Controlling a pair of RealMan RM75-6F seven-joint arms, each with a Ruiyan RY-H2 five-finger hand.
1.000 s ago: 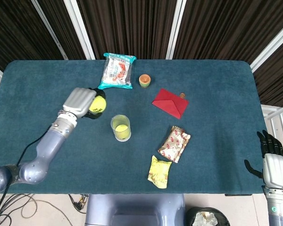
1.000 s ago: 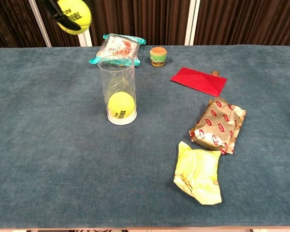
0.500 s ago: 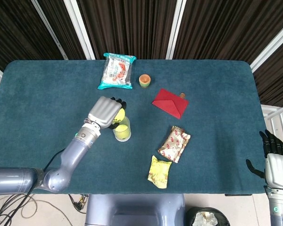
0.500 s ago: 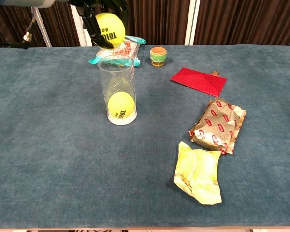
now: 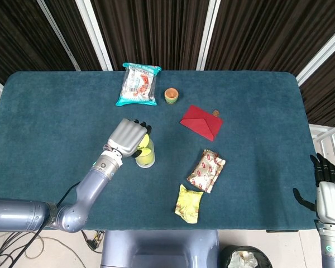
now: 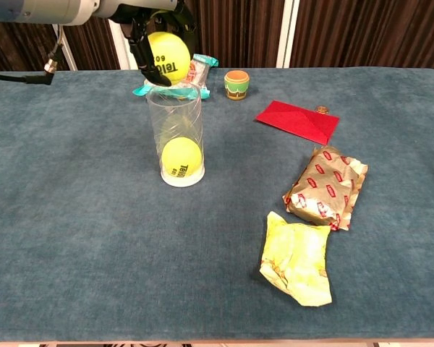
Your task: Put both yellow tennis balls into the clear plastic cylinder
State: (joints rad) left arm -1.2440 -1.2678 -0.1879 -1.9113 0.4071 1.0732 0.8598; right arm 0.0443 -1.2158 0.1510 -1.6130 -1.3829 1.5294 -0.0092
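A clear plastic cylinder point(image 6: 178, 130) stands upright on the table, with one yellow tennis ball point(image 6: 181, 157) at its bottom. My left hand point(image 5: 127, 137) grips the second yellow tennis ball point(image 6: 168, 56) just above the cylinder's open rim, slightly left of centre in the chest view. In the head view the hand covers a small part of the cylinder point(image 5: 146, 155). My right hand point(image 5: 327, 195) hangs off the table's right edge, holding nothing, fingers apart.
A snack bag point(image 5: 138, 84) and a small orange cup point(image 5: 171, 95) lie behind the cylinder. A red envelope point(image 5: 201, 121), a red-and-gold packet point(image 5: 206, 170) and a crumpled yellow wrapper point(image 5: 189, 204) lie to the right.
My left hand has carried the ball rightward from the left of the cylinder, then lowered it close to the cylinder's rim. The right hand has barely moved.
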